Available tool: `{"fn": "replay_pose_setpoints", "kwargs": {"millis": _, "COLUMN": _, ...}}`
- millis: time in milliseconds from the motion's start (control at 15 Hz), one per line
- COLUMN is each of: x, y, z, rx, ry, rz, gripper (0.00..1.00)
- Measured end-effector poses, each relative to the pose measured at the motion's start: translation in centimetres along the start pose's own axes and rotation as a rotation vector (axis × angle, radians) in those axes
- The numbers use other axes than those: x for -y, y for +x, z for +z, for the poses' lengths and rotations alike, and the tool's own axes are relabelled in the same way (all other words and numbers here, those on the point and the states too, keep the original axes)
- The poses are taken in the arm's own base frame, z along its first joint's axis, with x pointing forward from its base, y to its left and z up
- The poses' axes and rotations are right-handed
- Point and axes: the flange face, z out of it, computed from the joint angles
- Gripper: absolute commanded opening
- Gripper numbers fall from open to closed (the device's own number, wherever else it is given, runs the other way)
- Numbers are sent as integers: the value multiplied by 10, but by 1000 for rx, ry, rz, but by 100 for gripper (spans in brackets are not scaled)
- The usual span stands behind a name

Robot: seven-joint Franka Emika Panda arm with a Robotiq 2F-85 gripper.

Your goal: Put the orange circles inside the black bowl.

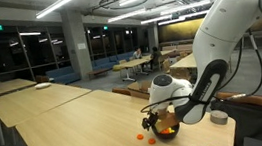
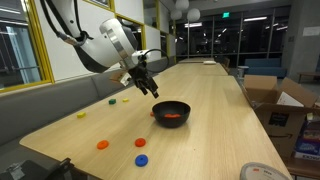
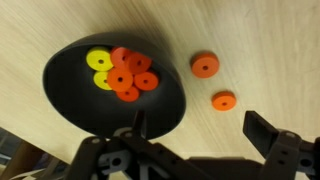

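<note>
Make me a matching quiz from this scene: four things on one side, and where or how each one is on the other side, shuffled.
Things:
1. gripper
2. yellow discs
3. two loose orange discs
4. black bowl

Place or state:
A. lying on the bare table beside the bowl
B. jaws open, holding nothing
C. standing on the table, partly filled with discs
D. inside the bowl

Pairs: 1-B, 2-D, 3-A, 4-C

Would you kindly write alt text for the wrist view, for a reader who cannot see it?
A black bowl on a wooden table holds orange discs and yellow pieces; two more orange discs lie beside it. The open gripper shows at the bottom.
</note>
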Motion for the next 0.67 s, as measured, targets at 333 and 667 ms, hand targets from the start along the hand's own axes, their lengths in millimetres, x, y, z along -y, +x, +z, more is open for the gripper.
{"fn": "replay_pose_setpoints", "kwargs": {"millis": 333, "x": 19, "y": -17, "z": -10, "rx": 97, "ry": 118, "rz": -194, "gripper": 100}}
{"fn": "replay_pose_setpoints", "kwargs": {"millis": 667, "x": 23, "y": -18, "z": -2, "rx": 265, "ry": 147, "rz": -404, "gripper": 100}}
